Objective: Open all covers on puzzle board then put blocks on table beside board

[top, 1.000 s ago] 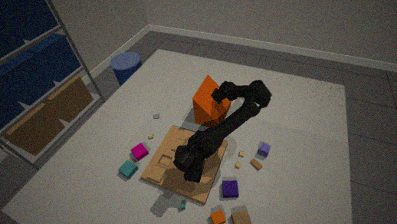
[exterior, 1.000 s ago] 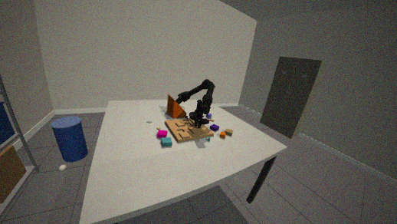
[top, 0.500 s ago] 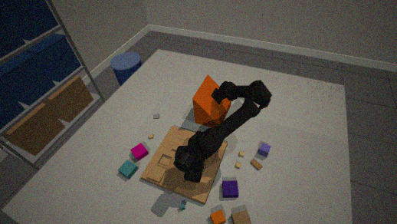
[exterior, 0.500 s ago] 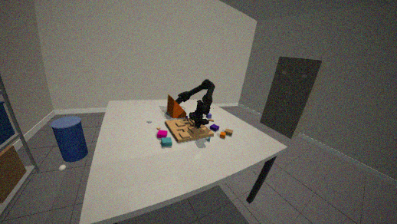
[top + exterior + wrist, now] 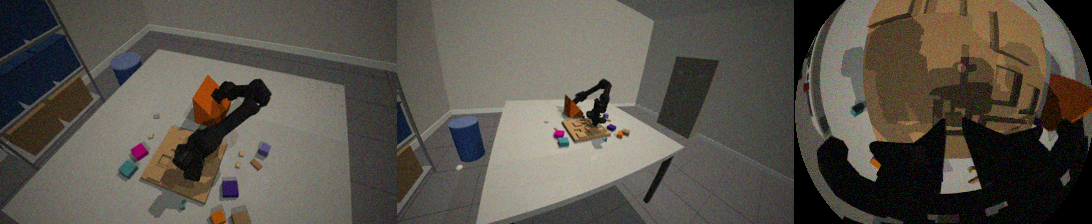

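The wooden puzzle board [image 5: 174, 135] [image 5: 602, 134] [image 5: 944, 35] lies on the table, with recesses and grooves in its top. An empty square well [image 5: 165, 160] shows at its left. My gripper [image 5: 192, 179] [image 5: 595, 124] [image 5: 952, 120] is low over the board's near right part, its fingers nearly together on a small knob [image 5: 954, 118]. The arm and its shadow hide much of the board, so I cannot tell how every cover stands. A magenta block [image 5: 139, 151] [image 5: 559, 133] and a teal block [image 5: 128, 169] [image 5: 563, 142] rest on the table left of the board.
A large orange wedge [image 5: 207, 97] [image 5: 572, 108] [image 5: 1073, 98] stands behind the board. Right of it lie a dark purple block [image 5: 230, 189] [image 5: 611, 127], a lilac block [image 5: 264, 149], an orange block [image 5: 218, 216] and a tan block [image 5: 241, 218]. A small teal piece [image 5: 182, 205] [image 5: 857, 109] lies near the front edge.
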Tool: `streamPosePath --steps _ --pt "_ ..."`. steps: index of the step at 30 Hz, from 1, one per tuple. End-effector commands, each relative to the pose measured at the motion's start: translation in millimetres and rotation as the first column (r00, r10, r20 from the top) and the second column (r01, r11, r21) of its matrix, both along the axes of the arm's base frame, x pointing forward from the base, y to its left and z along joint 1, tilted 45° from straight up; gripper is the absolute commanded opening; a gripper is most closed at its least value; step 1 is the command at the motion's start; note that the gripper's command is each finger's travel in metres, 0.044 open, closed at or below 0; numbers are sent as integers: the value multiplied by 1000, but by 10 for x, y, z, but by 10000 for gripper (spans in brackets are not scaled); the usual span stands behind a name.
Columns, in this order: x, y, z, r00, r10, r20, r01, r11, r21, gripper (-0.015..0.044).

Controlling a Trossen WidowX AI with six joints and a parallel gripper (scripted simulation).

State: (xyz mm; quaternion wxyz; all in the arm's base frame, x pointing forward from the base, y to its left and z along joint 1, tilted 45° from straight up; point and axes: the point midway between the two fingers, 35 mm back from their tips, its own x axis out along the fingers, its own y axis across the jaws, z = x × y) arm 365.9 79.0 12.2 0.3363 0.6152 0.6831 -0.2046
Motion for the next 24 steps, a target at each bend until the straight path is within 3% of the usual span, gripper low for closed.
streamPosePath --steps 1,24 --pt "13 -39 39 1000 2 6 -2 1000 -2 80" --pt "11 -248 248 1000 1 3 -1 1000 0 80"
